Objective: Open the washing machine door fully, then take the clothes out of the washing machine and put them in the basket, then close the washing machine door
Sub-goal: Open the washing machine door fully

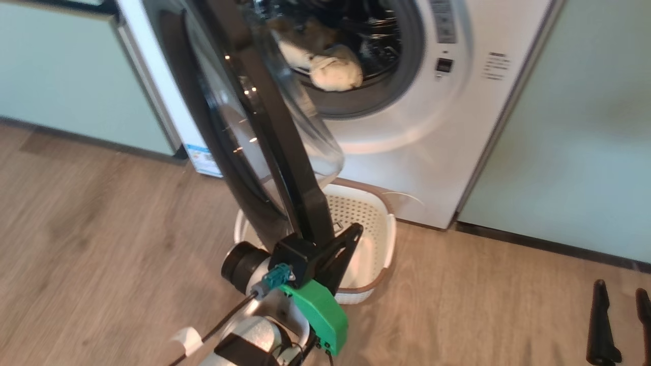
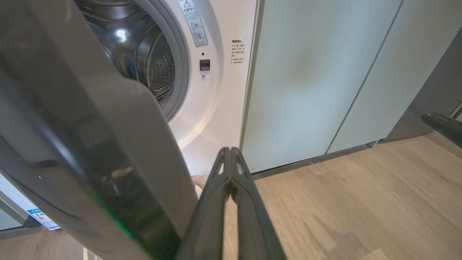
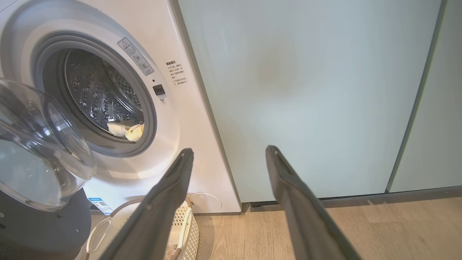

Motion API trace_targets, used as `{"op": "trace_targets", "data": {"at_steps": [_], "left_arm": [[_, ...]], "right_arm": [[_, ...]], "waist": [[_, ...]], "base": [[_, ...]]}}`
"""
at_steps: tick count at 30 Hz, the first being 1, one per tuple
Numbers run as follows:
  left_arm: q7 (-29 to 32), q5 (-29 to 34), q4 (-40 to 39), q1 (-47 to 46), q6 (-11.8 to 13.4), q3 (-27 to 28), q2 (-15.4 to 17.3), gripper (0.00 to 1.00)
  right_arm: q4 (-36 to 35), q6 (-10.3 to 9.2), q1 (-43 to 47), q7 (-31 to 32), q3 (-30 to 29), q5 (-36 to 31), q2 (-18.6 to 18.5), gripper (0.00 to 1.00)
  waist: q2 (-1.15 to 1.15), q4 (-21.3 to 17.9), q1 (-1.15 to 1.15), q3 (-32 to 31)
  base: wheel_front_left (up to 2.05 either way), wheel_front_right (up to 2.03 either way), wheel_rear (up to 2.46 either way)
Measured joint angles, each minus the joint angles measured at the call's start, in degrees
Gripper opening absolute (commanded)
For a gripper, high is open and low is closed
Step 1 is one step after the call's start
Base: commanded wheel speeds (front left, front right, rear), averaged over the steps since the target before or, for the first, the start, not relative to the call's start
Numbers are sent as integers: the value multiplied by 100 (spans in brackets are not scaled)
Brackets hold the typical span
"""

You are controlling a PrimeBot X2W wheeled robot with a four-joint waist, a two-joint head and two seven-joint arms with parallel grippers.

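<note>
The washing machine (image 1: 447, 152) stands with its black glass-bowled door (image 1: 264, 117) swung out, edge-on to me. Cream and pale-yellow clothes (image 1: 333, 68) lie in the drum at the front of the grey-rimmed opening, also seen in the right wrist view as clothes (image 3: 128, 130). The cream basket (image 1: 387, 229) sits on the floor under the door. My left gripper (image 1: 357, 230) is shut and holds nothing, right beside the door's lower edge (image 2: 90, 126) and over the basket. My right gripper (image 1: 620, 300) is open, low at the right, away from the machine (image 3: 180, 119).
Pale green cabinet panels (image 1: 585, 127) flank the machine on the right and on the left (image 1: 61, 66). Wooden floor (image 1: 483, 305) stretches between me and the machine. The door's glass bowl (image 3: 39, 151) juts out above the basket (image 3: 187, 224).
</note>
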Motion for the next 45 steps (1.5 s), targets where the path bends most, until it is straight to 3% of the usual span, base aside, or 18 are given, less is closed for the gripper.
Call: {"op": "trace_targets", "data": {"at_steps": [19, 33, 45], "left_arm": [[-91, 82, -174, 210, 185, -149, 88, 0], [-219, 100, -344, 478, 530, 62, 258, 0], [-404, 100, -293, 603, 901, 668, 532, 0]], "right_arm": [[10, 0, 8, 0, -35, -53, 1, 100], [19, 0, 12, 0, -36, -101, 1, 100], [32, 0, 12, 0, -60, -272, 1, 100]], "waist": [[0, 1112, 0, -84], [0, 1900, 0, -95], [0, 2049, 0, -65]], "base": [[0, 0, 0], [0, 0, 0], [0, 0, 0]]}}
